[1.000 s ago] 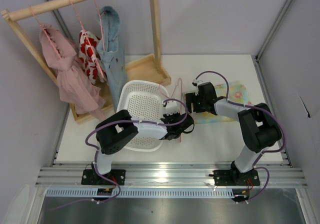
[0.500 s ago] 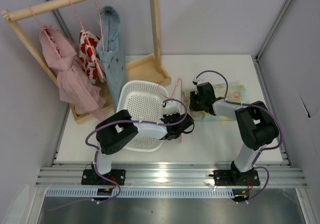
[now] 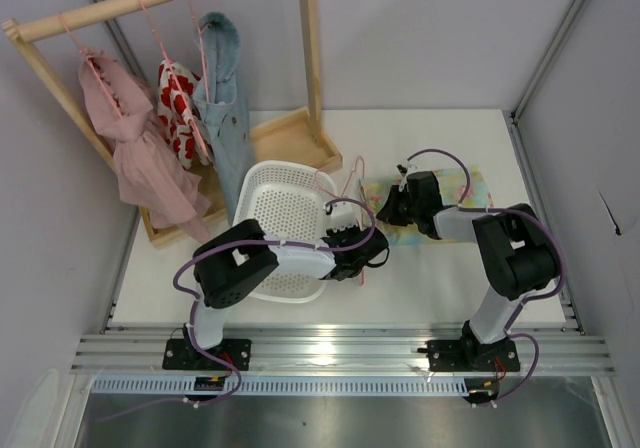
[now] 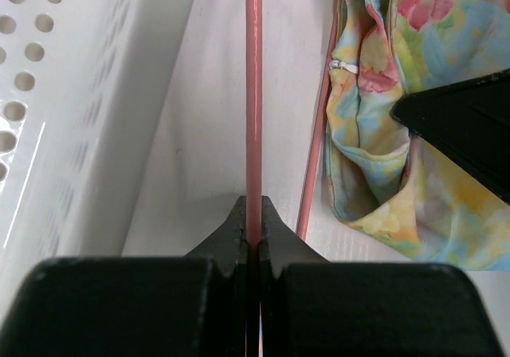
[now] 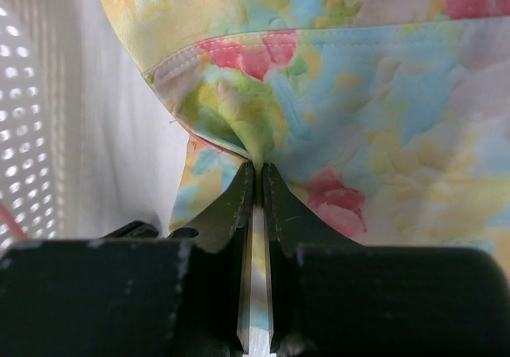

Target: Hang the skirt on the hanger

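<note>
The left gripper (image 4: 253,221) is clamped tight on the thin pink hanger (image 4: 253,86). The right gripper (image 5: 256,182) pinches a fold of the skirt (image 5: 374,110), which lies toward the right edge of the desk (image 3: 430,268).

a: what sits on the white tabletop (image 3: 430,280)?
b: a white perforated basket (image 3: 285,208) left of centre, and the flowered skirt (image 3: 480,183) lying to its right.
a: anything between them?
b: the pink wire hanger (image 3: 352,180), one wire running just beside the skirt's edge. the wooden rack base (image 3: 300,133) stands at the back left, close behind the basket.
</note>
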Robot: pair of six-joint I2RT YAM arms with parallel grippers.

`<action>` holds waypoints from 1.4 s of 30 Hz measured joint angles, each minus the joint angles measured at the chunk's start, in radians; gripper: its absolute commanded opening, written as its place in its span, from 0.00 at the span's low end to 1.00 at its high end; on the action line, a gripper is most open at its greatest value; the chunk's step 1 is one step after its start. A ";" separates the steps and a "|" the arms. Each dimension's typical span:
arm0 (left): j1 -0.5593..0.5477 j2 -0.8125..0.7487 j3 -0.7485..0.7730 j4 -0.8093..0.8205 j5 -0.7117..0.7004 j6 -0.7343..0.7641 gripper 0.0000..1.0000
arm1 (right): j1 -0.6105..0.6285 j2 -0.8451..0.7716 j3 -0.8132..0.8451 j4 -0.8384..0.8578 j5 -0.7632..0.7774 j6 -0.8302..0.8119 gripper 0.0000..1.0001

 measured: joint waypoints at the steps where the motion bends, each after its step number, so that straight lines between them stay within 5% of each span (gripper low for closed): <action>1: 0.000 0.000 0.000 0.000 0.000 0.000 0.00 | -0.010 -0.005 -0.012 0.014 -0.018 0.018 0.05; 24: 0.000 0.000 0.007 -0.014 0.002 -0.018 0.00 | -0.008 -0.109 -0.090 0.154 -0.116 0.188 0.00; 29: 0.000 0.000 0.007 -0.014 0.001 -0.016 0.00 | 0.010 -0.055 -0.090 0.162 -0.134 0.215 0.33; 30: 0.000 0.000 0.007 -0.014 0.001 -0.016 0.00 | 0.013 -0.053 -0.090 0.159 -0.142 0.217 0.46; 33: 0.000 0.000 0.007 -0.015 0.001 -0.016 0.00 | 0.012 -0.055 -0.069 0.121 -0.154 0.222 0.59; 38: 0.000 0.000 0.013 -0.026 0.000 -0.016 0.00 | -0.021 -0.124 -0.008 0.006 -0.169 0.215 0.62; 42: -0.001 -0.002 0.024 -0.047 -0.004 -0.013 0.00 | -0.080 -0.219 0.019 -0.071 -0.168 0.210 0.55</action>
